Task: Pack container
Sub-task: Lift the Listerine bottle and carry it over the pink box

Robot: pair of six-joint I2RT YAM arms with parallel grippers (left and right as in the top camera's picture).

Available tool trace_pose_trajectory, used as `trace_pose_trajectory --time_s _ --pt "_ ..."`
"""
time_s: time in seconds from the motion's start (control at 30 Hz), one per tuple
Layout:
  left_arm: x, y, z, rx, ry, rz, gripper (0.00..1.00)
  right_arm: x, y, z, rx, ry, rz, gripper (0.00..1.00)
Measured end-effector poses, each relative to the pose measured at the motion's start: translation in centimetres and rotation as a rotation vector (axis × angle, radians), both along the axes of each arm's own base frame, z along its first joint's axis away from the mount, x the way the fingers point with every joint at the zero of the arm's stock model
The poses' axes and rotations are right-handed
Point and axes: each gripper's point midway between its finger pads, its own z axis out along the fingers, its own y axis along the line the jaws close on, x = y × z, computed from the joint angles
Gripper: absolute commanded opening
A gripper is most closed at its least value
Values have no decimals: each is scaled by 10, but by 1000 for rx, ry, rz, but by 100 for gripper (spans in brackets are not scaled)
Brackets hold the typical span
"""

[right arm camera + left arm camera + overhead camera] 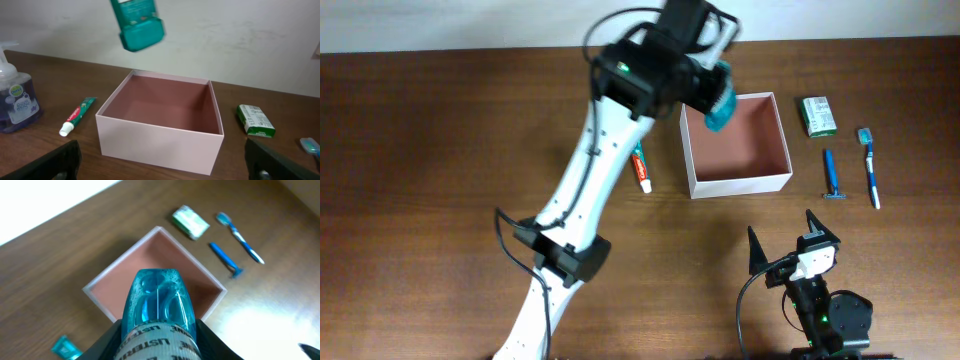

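Note:
The container (pixel 745 150) is a square box with white walls and a reddish-brown inside; nothing lies in it (pixel 165 102). My left gripper (pixel 705 85) is shut on a teal mouthwash bottle (pixel 721 102) and holds it in the air over the box's back-left corner. In the left wrist view the bottle (pixel 159 302) sits between the black fingers, pointing down at the container (pixel 150 267). The right wrist view shows the bottle (pixel 137 22) hanging above the box. My right gripper (pixel 786 238) stands open near the front edge, facing the container, holding nothing.
A toothpaste tube (pixel 641 168) lies left of the box. To its right lie a green-and-white packet (pixel 817 115), a blue razor (pixel 831 175) and a toothbrush (pixel 869 167). A blue soap pump bottle (pixel 15 97) stands at the far left.

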Motion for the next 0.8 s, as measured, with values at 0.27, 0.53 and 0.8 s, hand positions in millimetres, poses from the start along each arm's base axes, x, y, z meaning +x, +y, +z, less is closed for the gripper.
trace_pose_trajectory --time_s 0.27,0.53,0.8 --pt "-23 -30 -12 65 -25 -38 17 0 0 0 0 0 0 99" --pt "8 -46 -87 122 41 52 17 0 0 0 0 0 0 99" --pt "25 -36 -137 186 103 222 17 0 0 0 0 0 0 99"
